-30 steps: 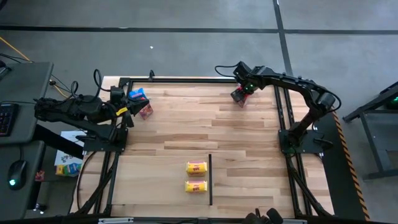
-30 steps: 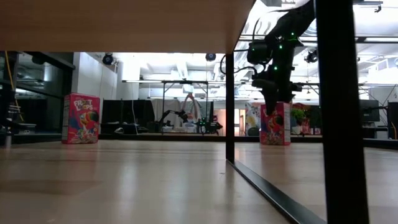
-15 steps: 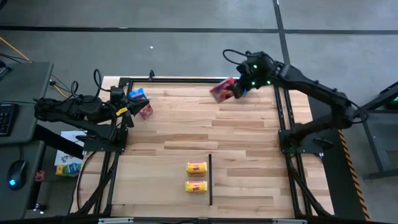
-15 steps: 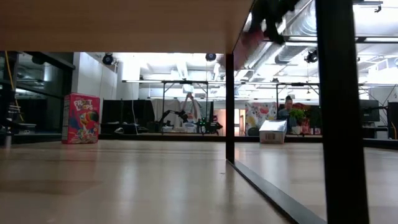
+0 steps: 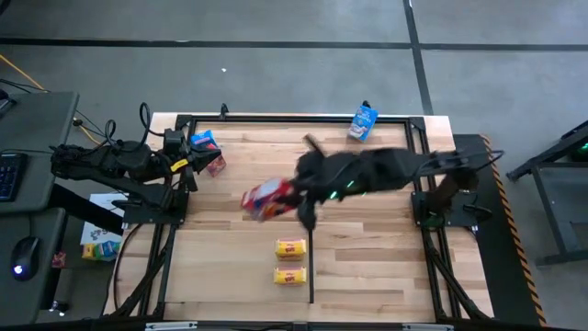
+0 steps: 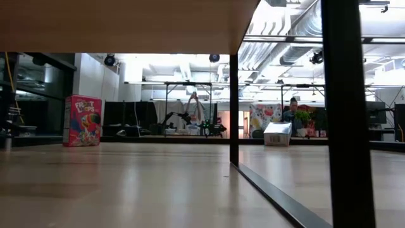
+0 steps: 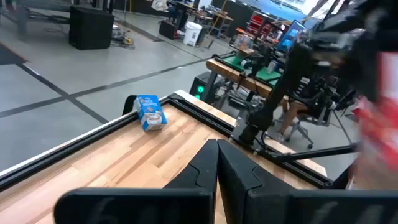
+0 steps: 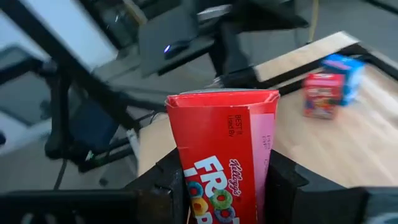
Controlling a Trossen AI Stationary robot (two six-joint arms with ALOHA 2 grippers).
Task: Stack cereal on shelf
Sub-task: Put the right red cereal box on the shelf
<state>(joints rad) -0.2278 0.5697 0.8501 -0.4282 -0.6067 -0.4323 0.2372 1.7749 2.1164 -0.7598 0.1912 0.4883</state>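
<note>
The right gripper (image 5: 299, 196) hung over the table's (image 5: 367, 230) middle, clenched on a red cereal carton (image 5: 267, 198). The left gripper (image 5: 190, 165), fingers pressed together, waited at the left edge beside another red carton (image 5: 216, 164) and a blue one (image 5: 202, 141).

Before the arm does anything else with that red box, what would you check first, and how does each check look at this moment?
1. Grip: the right gripper is shut on the red Froot Loops carton, a finger on each side. Ok.
2. Carry height: the carton is off the table, mid-table. Ok.
3. Landing spot: two yellow cartons lie beside the black divider; whether a free spot remains, cannot tell.
4. Left gripper: shut, empty, parked at the table's left edge. Ok.
5. Remaining stock: blue carton lying at the far rail, second red carton upright, another blue carton beside it. Ok.
6. Carton damage: top flap looks bent. Cannot tell.
</note>
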